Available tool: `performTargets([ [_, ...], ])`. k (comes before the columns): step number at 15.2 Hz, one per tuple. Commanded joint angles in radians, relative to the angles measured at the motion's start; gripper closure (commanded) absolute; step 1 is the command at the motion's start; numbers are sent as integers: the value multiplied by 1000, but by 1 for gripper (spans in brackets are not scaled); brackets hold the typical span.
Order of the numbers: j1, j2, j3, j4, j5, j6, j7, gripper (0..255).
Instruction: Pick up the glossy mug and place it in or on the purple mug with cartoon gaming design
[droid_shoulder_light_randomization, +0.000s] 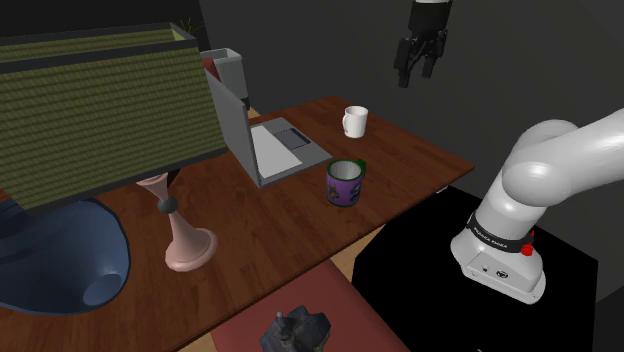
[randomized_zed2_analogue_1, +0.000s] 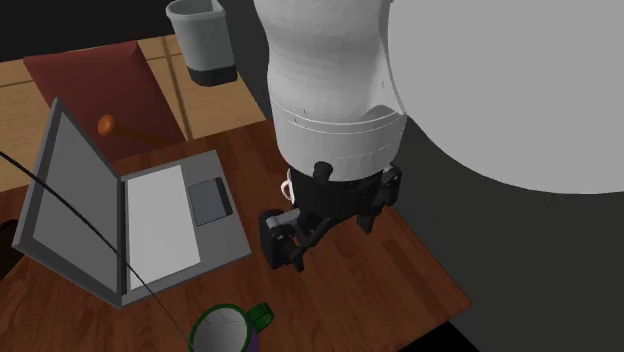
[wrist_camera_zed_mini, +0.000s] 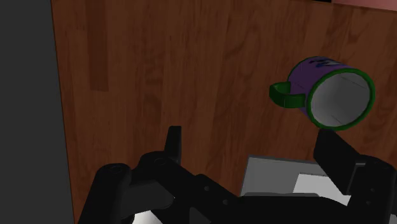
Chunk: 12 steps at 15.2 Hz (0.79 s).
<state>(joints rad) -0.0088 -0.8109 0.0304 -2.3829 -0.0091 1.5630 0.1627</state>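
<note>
A glossy white mug (droid_shoulder_light_randomization: 354, 121) stands upright near the far edge of the wooden table (droid_shoulder_light_randomization: 400, 155). The purple mug (droid_shoulder_light_randomization: 345, 182) with a green rim and handle stands upright nearer the front, beside the laptop. My gripper (droid_shoulder_light_randomization: 416, 72) hangs high above the table, near the white mug, open and holding nothing. In the wrist view the two fingers (wrist_camera_zed_mini: 173, 143) stand wide apart, and the purple mug (wrist_camera_zed_mini: 327, 92) lies ahead of the gripper (wrist_camera_zed_mini: 253, 147), off to one side. In the second exterior view the gripper (randomized_zed2_analogue_1: 310, 235) covers most of the white mug (randomized_zed2_analogue_1: 288, 188); the purple mug (randomized_zed2_analogue_1: 225, 330) sits at the bottom edge.
An open grey laptop (droid_shoulder_light_randomization: 270, 145) sits at the table's middle, close to the purple mug. A pink candlestick-like stand (droid_shoulder_light_randomization: 185, 235) and a large green shade (droid_shoulder_light_randomization: 100, 100) are at the shoulder view's left. A grey bin (randomized_zed2_analogue_1: 203, 40) stands behind the table.
</note>
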Motion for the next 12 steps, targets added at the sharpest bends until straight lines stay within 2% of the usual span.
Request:
performTargets([
  [1,0,0,0,0,0,0,0,0],
  [12,-38,306,-151,16,-55,303,-173,0],
])
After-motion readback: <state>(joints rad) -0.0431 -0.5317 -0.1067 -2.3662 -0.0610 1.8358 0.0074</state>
